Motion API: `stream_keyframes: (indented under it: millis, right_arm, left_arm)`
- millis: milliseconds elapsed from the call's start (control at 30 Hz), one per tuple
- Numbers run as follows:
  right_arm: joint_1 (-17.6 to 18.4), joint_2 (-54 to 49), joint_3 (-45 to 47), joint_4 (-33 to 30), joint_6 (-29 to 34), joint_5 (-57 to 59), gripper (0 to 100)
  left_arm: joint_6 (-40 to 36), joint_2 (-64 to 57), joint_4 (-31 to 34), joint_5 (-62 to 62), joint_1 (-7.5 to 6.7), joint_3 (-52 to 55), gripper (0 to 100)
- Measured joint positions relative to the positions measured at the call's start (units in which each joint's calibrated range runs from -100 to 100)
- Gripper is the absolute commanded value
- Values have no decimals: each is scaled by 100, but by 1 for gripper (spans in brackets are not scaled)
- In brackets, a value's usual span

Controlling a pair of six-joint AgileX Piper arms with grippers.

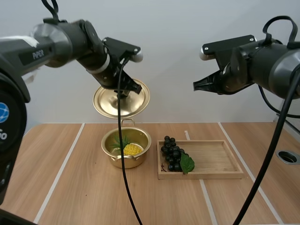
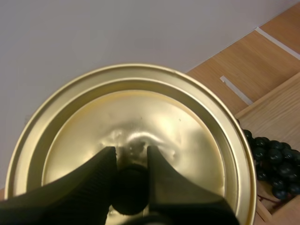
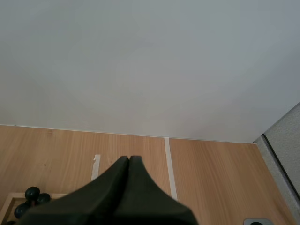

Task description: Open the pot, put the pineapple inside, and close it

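High view: left pincer point(image 1: 124, 92) is up in the air pinching the lid point(image 1: 110, 104), which hangs tilted above and a bit behind the pot point(image 1: 123, 162). The pot sits open on the counter point(image 1: 70, 187), and the pineapple point(image 1: 132, 149) is already inside it, yellow body with green leaves poking toward the rim. Just right of the pot there's the tray point(image 1: 215, 159), with grapes point(image 1: 172, 153) and a green leaf point(image 1: 187, 163) at its left end. Right pincer point(image 1: 196, 86) hangs high over the tray, fingers pressed together, holding nothing.

Left wrist view: the two fingers are clamped on the dark knob point(image 2: 130, 187) in the middle of the gold lid point(image 2: 187, 122). Past the lid's edge you can see grapes point(image 2: 274, 159) in the tray point(image 2: 276, 117) and some bare counter point(image 2: 234, 61).

Right wrist view: the fingers lie together as one dark wedge point(image 3: 129, 159), well above the counter point(image 3: 211, 178). A few grapes point(image 3: 32, 194) and a tray corner point(image 3: 7, 201) peek in beside it.
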Motion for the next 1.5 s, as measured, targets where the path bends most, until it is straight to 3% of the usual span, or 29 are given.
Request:
stream_keyframes:
  millis: [267, 667, 1367, 1433, 1500]
  right_arm:
    - [0, 352, 309, 0, 9, -522, 0]
    - [0, 717, 338, -12, 9, -528, 0]
    - [0, 796, 338, -23, 9, -528, 0]
    - [0, 796, 338, -23, 9, -528, 0]
    - [0, 796, 338, -23, 9, -528, 0]
  left_arm:
    - [283, 321, -137, -1363, 0, 991, 0]
    - [436, 1287, -385, -1111, 0, 1034, 0]
    - [729, 1805, -573, -934, 0, 1002, 0]
    - [764, 1805, -577, -934, 0, 1002, 3]
    - [802, 1805, -587, -934, 0, 1002, 16]
